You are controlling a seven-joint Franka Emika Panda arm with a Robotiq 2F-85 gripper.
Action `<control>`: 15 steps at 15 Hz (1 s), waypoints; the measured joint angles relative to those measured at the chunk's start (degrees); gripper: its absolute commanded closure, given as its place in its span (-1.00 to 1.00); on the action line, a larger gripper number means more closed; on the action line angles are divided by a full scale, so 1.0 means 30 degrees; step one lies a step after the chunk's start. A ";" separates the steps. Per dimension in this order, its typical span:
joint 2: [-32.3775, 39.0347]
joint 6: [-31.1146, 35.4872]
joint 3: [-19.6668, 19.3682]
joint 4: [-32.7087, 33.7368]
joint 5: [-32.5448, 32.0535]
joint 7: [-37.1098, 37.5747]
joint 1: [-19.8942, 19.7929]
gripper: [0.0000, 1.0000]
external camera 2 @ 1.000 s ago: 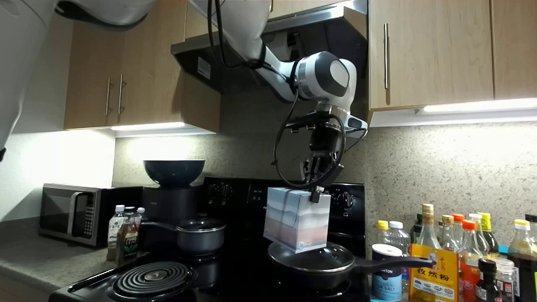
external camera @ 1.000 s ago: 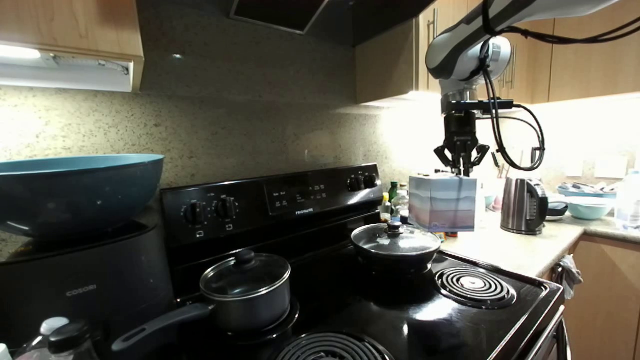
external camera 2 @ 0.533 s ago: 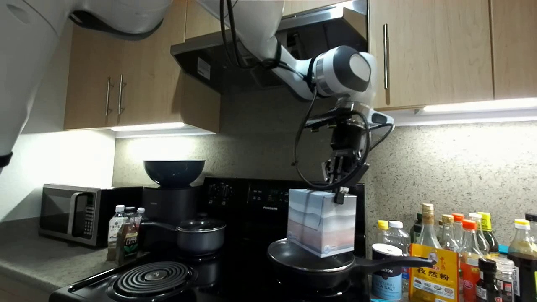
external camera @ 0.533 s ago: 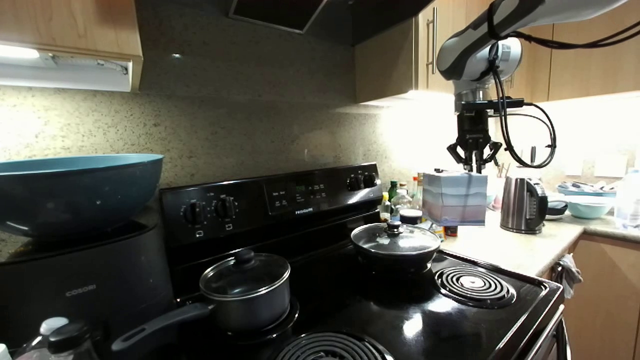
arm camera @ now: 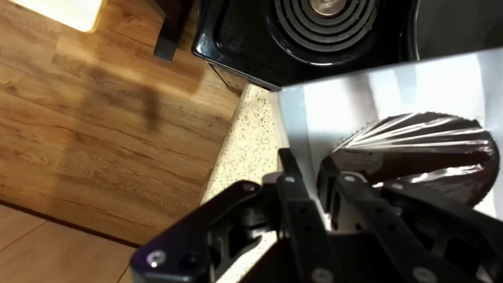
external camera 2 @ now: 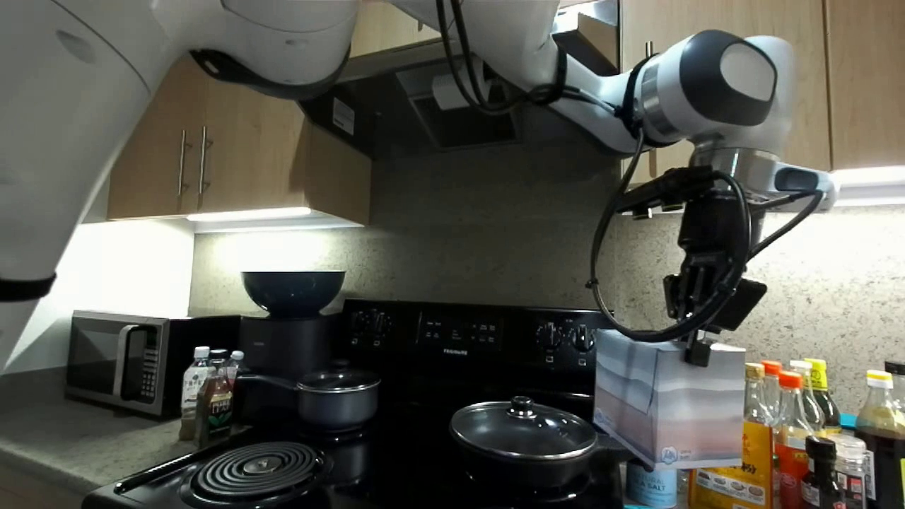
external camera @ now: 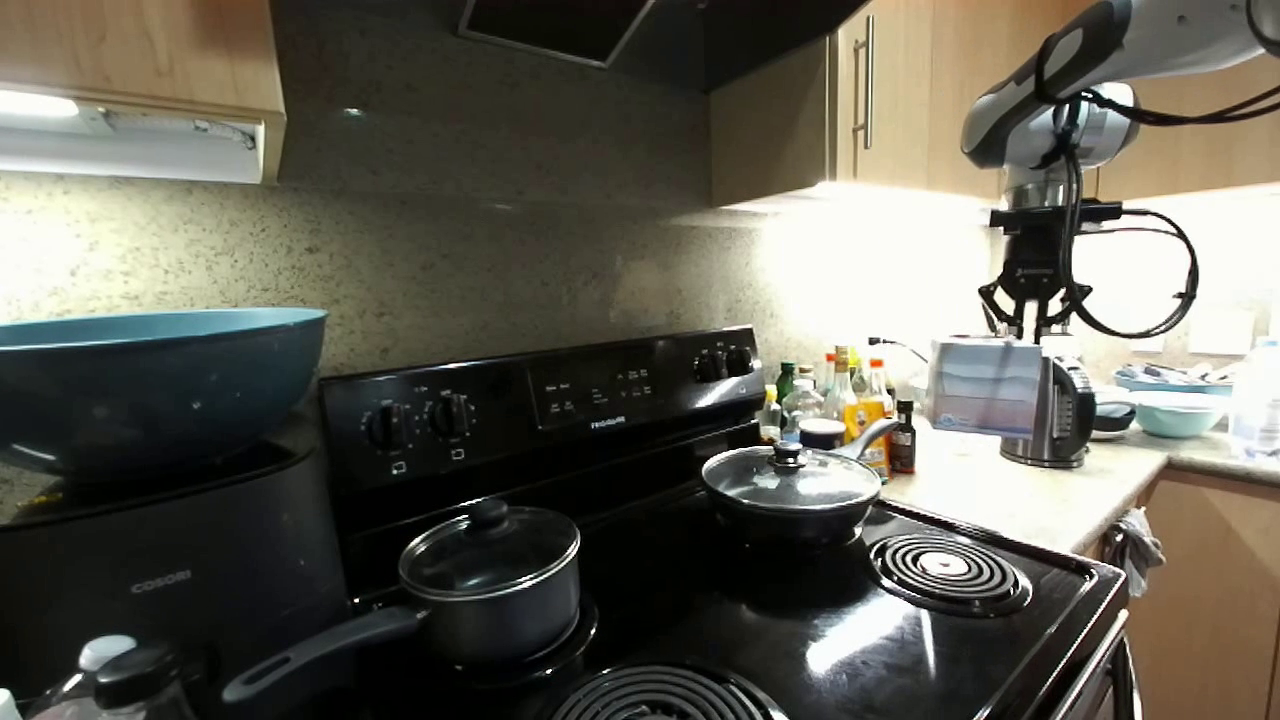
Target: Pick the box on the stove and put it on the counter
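Observation:
The box (external camera: 985, 388), a pale blue, white and pinkish carton, hangs in the air in both exterior views (external camera 2: 664, 406). My gripper (external camera: 1028, 332) is above it, shut on one top side wall. In the wrist view the fingers (arm camera: 304, 161) straddle that wall; the box top (arm camera: 393, 86) has a dark oval opening with clear film. The black stove (external camera: 760, 630) also shows in the wrist view (arm camera: 243, 43). The box is past the stove's side, above the light speckled counter (external camera: 950, 480), whose edge shows in the wrist view (arm camera: 251, 137). The box's underside is hidden.
A lidded pan (external camera 2: 523, 445) stands on the stove, its handle reaching toward the box. Several sauce bottles (external camera 2: 792, 417) and an orange packet (external camera 2: 721, 488) stand beside and behind the box. A steel kettle (external camera: 1040, 450) and pale bowls (external camera: 1180, 415) stand farther along the counter.
The gripper and box have moved from above the pan, away from the stove, to above the counter. The pan handle and more bottles now show in an exterior view. The grip is unchanged.

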 measured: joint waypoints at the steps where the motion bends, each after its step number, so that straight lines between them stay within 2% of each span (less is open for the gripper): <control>1: 0.0333 -0.0169 -0.0082 0.0298 0.0521 0.0456 -0.0346 0.69; 5: 0.1193 -0.0782 -0.0104 0.1109 0.1561 0.1221 -0.0852 0.69; 6: 0.1243 -0.0805 -0.0095 0.1183 0.1587 0.1290 -0.0839 0.92; 8: 0.1266 -0.0814 -0.0085 0.1236 0.1592 0.1341 -0.0833 0.92; 11: 0.1500 0.0696 -0.0137 0.1220 0.1583 0.1892 -0.0837 0.92; 15: 0.2550 0.3378 -0.0560 0.1158 0.1446 0.3845 -0.0868 0.92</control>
